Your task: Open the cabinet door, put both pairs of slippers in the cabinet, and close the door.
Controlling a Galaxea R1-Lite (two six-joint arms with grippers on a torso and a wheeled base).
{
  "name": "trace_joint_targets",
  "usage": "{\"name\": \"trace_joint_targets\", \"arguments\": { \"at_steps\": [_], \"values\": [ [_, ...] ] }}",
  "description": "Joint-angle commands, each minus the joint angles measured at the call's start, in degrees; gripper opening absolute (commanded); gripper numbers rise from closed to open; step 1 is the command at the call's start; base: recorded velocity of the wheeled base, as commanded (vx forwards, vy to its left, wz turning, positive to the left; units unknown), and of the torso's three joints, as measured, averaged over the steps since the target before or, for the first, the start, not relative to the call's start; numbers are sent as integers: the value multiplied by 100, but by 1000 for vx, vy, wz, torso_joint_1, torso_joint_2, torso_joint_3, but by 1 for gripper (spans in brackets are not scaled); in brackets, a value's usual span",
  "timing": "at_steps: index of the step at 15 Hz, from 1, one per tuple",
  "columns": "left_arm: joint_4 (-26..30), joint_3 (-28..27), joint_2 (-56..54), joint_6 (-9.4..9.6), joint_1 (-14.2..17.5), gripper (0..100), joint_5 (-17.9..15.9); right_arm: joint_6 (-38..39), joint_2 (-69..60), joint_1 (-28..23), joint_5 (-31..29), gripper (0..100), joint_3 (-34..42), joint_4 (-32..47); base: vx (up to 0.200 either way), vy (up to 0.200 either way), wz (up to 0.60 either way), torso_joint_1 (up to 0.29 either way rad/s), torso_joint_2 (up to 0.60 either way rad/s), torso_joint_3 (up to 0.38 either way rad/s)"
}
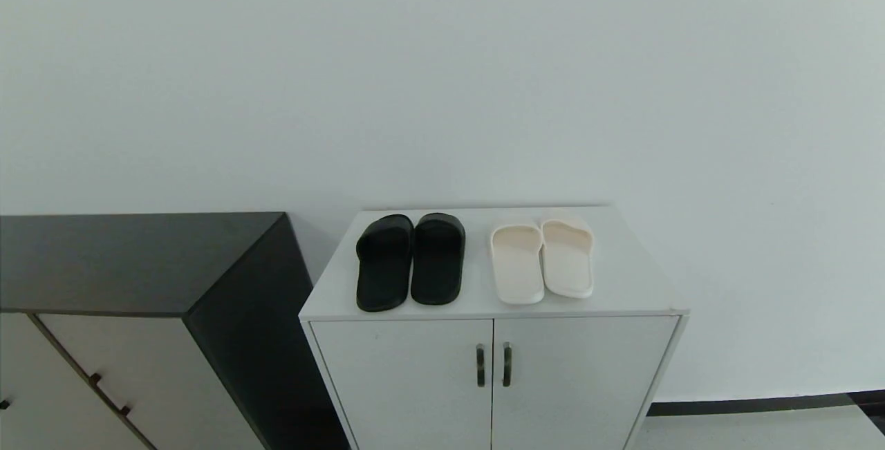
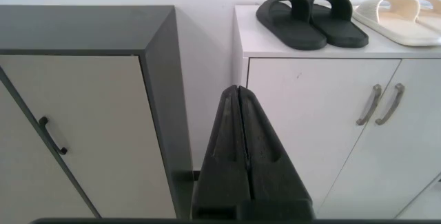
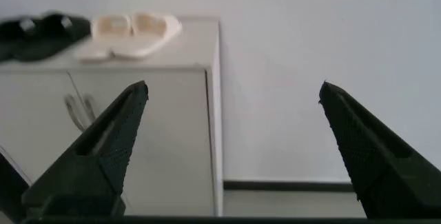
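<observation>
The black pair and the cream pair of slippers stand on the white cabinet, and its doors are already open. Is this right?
Only the doors are wrong: the head view shows them closed. The black pair and the cream pair do stand on the white cabinet.

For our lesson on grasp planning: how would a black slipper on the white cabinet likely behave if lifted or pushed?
The black slippers look moulded, probably light and slightly bendy. Lying flat on the white cabinet, one would likely slide, not roll, and may nudge its close partner.
</observation>
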Motion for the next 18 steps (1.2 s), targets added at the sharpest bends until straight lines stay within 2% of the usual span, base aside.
{"name": "trace_joint_targets", "arguments": {
  "at_steps": [1,3,4,5,6,7,8,9,11,13,18],
  "values": [
    [-1,1,7,-16,2,0,-7,600,2461,101,759,100,-1593,-74,0,0,0,0,0,0],
    [-1,1,7,11,2,0,-7,406,4025,233,1076,100,-1954,-276,0,0,0,0,0,0],
    [-1,1,7,11,2,0,-7,521,5115,716,979,100,-2173,-724,0,0,0,0,0,0],
    [-1,1,7,-7,2,0,-7,872,5906,1164,619,100,-2314,-1296,0,0,0,0,0,0],
    [-1,1,7,-7,2,0,-7,1408,6935,2026,-313,100,-2560,-2139,0,0,0,0,0,0],
    [-1,1,7,-7,2,0,-7,1628,7638,2597,-981,100,-2753,-2746,0,0,0,0,0,0],
    [-1,1,7,-7,2,0,-16,1646,8227,2808,-1209,100,-3026,-3159,0,0,0,0,0,0],
    [-1,1,7,-7,2,0,-16,1646,8666,2992,-1262,100,-3377,-3255,0,0,0,0,0,0],
    [-1,1,7,2,2,0,-16,1646,9176,3036,-1297,100,-3922,-3247,0,0,0,0,0,0],
    [-1,1,7,2,2,0,-16,1575,9817,3107,-1737,100,-4546,-3264,0,0,0,0,0,0],
    [-1,1,7,-7,2,0,-16,1127,10942,3511,-2308,100,-5768,-3255,0,0,0,0,0,0]
  ]
}}
